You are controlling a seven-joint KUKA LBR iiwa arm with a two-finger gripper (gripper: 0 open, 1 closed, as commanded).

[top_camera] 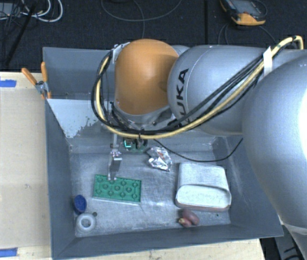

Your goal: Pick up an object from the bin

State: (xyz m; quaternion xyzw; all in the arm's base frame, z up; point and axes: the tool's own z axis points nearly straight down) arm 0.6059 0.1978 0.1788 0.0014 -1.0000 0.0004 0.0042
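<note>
Grey metal bin (61, 172) holding few loose things. Gripper (112, 176) hanging at far edge of flat green studded plastic plate (122, 190); its opening: cannot tell. Nothing lifted; grasp, lift remaining.

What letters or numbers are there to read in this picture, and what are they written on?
"UKA": black letters running up the side of the silver robot arm; anything before them is hidden.
No writing to read on the green studded plate, the white case, the blue cap, the white ring or the crumpled foil.
</note>
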